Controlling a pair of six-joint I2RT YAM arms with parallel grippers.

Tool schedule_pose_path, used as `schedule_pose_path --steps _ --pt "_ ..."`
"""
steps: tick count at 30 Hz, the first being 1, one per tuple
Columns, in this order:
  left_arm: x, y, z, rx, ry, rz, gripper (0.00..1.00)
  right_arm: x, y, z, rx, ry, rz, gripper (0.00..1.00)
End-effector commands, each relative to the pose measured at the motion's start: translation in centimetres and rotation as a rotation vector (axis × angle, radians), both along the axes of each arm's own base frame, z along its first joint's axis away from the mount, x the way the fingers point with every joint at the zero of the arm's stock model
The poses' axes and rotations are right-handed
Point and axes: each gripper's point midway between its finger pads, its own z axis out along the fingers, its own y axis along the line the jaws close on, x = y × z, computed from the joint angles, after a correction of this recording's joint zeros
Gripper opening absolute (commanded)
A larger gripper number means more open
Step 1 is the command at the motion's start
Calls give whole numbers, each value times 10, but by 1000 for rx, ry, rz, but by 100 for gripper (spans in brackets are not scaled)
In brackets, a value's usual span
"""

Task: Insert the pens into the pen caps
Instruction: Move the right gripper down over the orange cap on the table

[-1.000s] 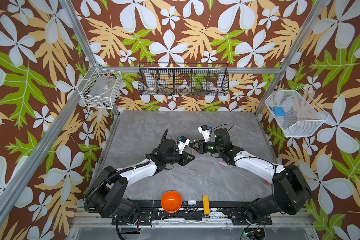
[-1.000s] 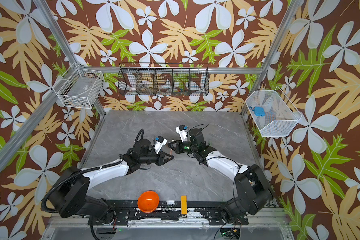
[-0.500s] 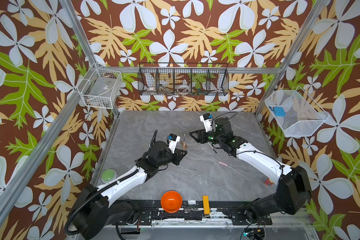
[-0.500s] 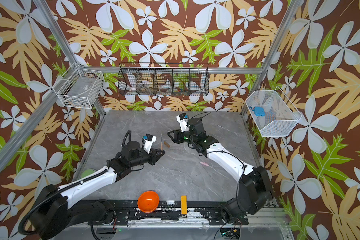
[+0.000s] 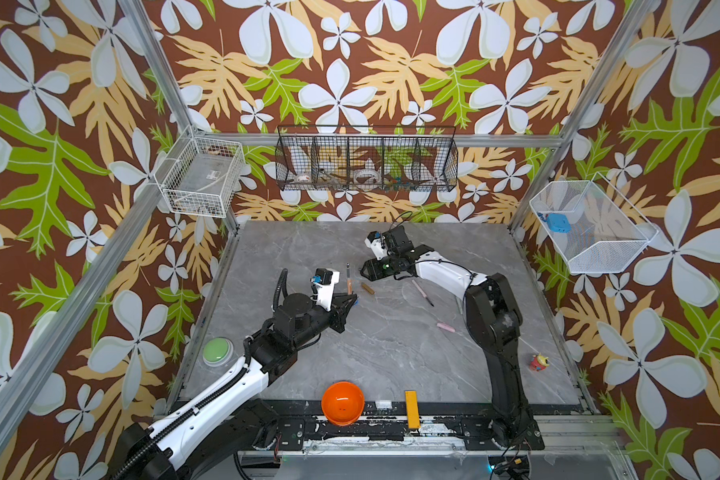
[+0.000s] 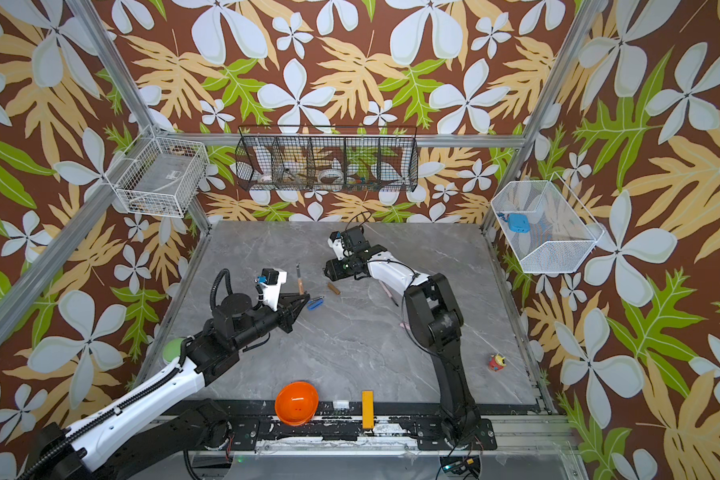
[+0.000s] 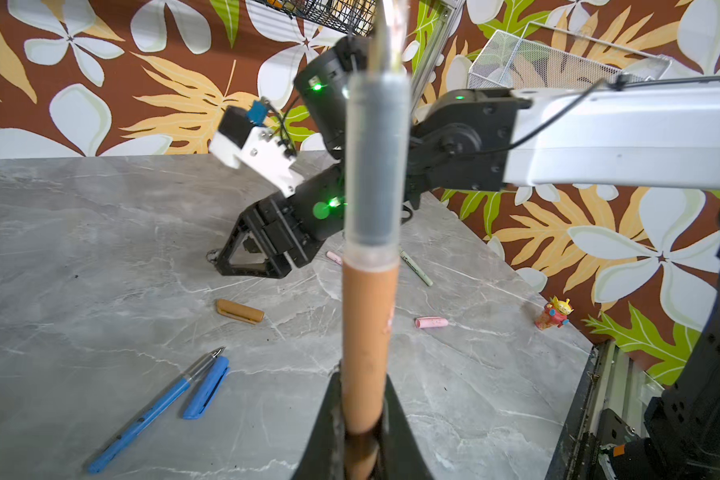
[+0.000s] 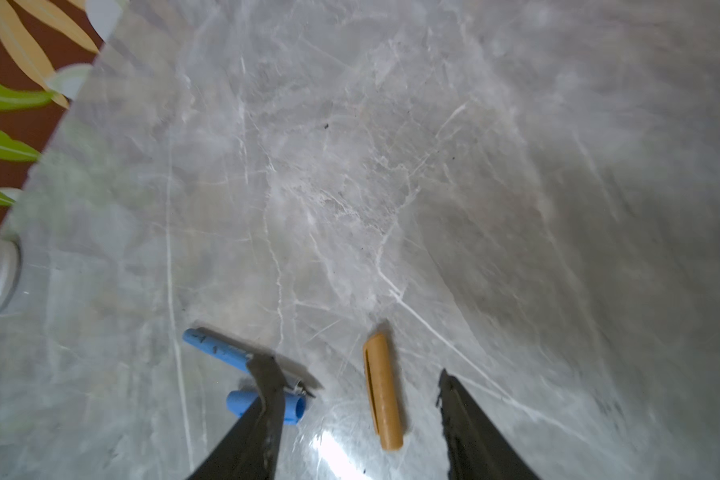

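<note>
My left gripper (image 7: pixel 364 374) is shut on the lower end of the brown pen (image 7: pixel 368 316), which stands upright with its tip up; in both top views the brown pen (image 5: pixel 350 283) (image 6: pixel 299 282) rises from the left gripper (image 5: pixel 352 297). My right gripper (image 8: pixel 352 370) (image 5: pixel 362 270) is open just above the table, empty. The brown cap (image 8: pixel 383 390) (image 5: pixel 367 288) lies flat between its fingers, untouched. A blue pen (image 7: pixel 154 409) and blue cap (image 7: pixel 206 388) lie side by side. A pink pen (image 5: pixel 422 293), a pink cap (image 5: pixel 445 328) and a pale green pen (image 7: pixel 416 268) lie under the right arm.
An orange bowl (image 5: pixel 343 402) and a yellow bar (image 5: pixel 411 409) sit at the front edge. A green button (image 5: pixel 215 351) stands front left and a small red toy figure (image 5: pixel 538 361) front right. Wire baskets (image 5: pixel 366 160) hang on the walls.
The two grippers were together at mid-table. The right gripper has opened and pulled back, and the brown cap now lies on the table. The left gripper drew away left, still holding the brown pen.
</note>
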Motion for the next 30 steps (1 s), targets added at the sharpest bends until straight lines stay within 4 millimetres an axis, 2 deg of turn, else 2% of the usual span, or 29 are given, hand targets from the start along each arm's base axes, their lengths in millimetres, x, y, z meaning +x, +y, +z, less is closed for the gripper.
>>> schedule_pose_path --steps 1,5,8,14,17,19,24,30 --pt "1 1 1 16 -11 3 0 -8 -12 -26 -138 56 45 60" --pt "2 -1 2 17 -10 -5 0 -12 -3 -42 -133 94 79 59" --pt "2 -2 1 22 -2 -9 0 -13 -5 -53 -188 97 71 59" --pt "2 -4 1 18 5 -19 0 -21 -5 -65 -248 106 69 53" --pt "3 -3 1 26 6 -12 0 -22 -3 -70 -262 105 66 46" --pt "3 -3 -1 35 10 -11 0 -22 -1 -73 -260 115 61 36" --pt "4 -4 -4 46 21 -16 0 -22 -15 -70 -330 120 29 25" --pt "5 -5 -7 54 27 -18 0 -42 -29 -61 -342 156 10 15"
